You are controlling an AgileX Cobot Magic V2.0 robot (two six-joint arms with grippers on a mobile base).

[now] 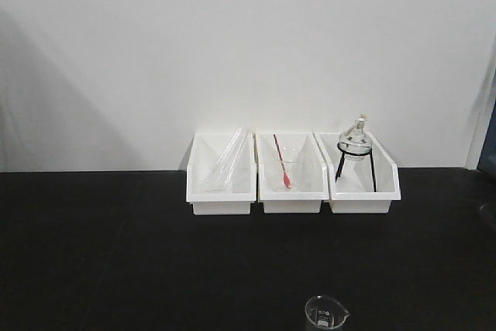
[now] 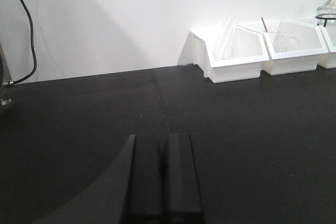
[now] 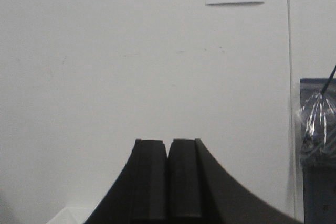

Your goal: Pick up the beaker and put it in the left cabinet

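A small clear glass beaker (image 1: pixel 325 315) with a spout stands on the black table (image 1: pixel 116 253) at the front edge, right of centre. The left cabinet is a white bin (image 1: pixel 222 174) holding glass tubes, leftmost of three; it also shows in the left wrist view (image 2: pixel 233 56). My left gripper (image 2: pixel 163 139) is shut and empty, low over the bare black table, far left of the bins. My right gripper (image 3: pixel 168 142) is shut and empty, raised and facing the white wall. Neither gripper shows in the front view.
The middle white bin (image 1: pixel 291 180) holds a red-tipped rod and a glass vessel. The right white bin (image 1: pixel 363 180) holds a round flask on a black stand. A black cable (image 2: pixel 26 30) hangs at the far left. A blue object (image 3: pixel 317 145) stands at the right.
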